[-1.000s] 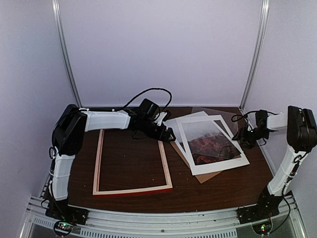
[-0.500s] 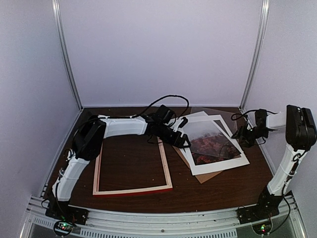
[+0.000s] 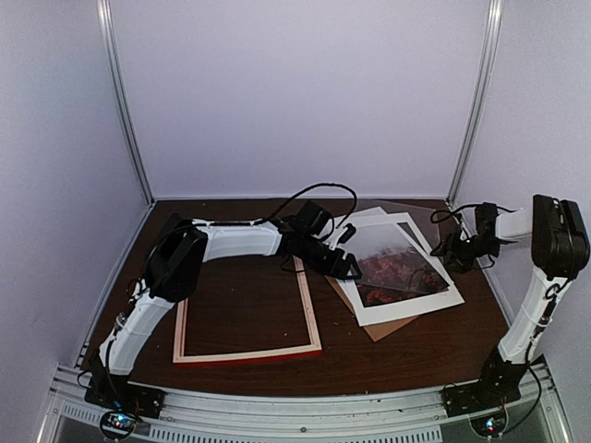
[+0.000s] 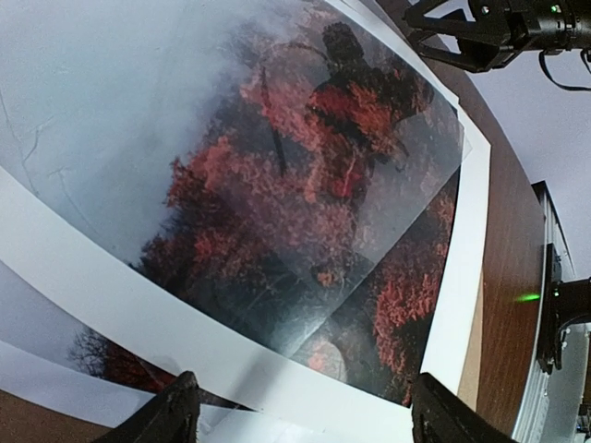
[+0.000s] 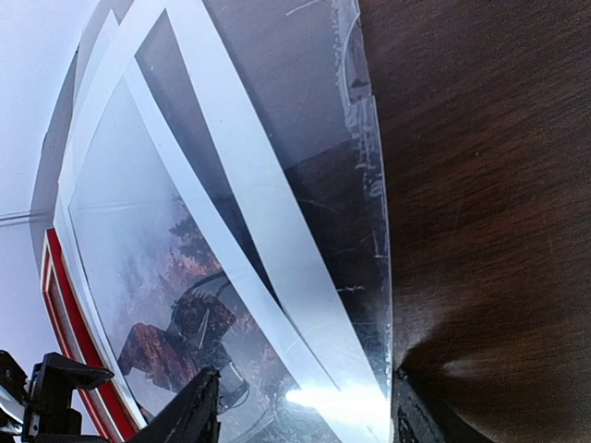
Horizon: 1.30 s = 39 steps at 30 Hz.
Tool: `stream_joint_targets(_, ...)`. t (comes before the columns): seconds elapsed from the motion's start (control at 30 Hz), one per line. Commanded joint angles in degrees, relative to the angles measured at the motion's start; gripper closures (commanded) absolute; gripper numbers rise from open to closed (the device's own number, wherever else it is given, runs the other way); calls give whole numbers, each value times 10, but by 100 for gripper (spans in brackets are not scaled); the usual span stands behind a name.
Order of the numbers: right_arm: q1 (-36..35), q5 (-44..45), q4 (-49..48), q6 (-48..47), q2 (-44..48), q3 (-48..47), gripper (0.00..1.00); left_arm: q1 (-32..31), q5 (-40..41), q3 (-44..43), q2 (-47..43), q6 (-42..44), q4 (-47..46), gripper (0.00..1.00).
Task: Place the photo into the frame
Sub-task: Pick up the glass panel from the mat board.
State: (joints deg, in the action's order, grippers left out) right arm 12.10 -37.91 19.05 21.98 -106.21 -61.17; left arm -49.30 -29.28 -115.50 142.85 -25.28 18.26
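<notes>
Top external: frame (image 3: pixel 311 318) lies flat on table (image 3: pixel 416 365), pale back up. Photo (image 3: pixel 399 269) sits just right of frame, outside it, stacked with white mat (image 3: pixel 416 305) and brown board (image 3: pixel 379 329), with clear sheet (image 3: pixel 399 210) partly over it. Left gripper (image 3: pixel 349 268) at frame's far right corner, over photo's left edge, jaws wide apart, nothing held. Right gripper (image 3: pixel 454 254) well right of frame, at clear sheet's edge, jaws apart.

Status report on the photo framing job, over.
Left hand open above photo. Right hand open at edge of clear sheet. Frame empty. Clear sheet and white mat lie over photo.
</notes>
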Motion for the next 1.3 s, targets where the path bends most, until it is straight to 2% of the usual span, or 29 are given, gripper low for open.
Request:
stream_joint_targets(0.0,-5,-11,-4,11,-24,8,37,-2,-18,-32,25,-15,-4,22)
stream_joint_targets(0.83,-6,-99,-62,24,16,25,42,-2,8,9,7,-12,25,32)
stream_joint_targets(1.27,-8,-103,-59,18,25,19,40,-2,10,28,-8,2,31,34)
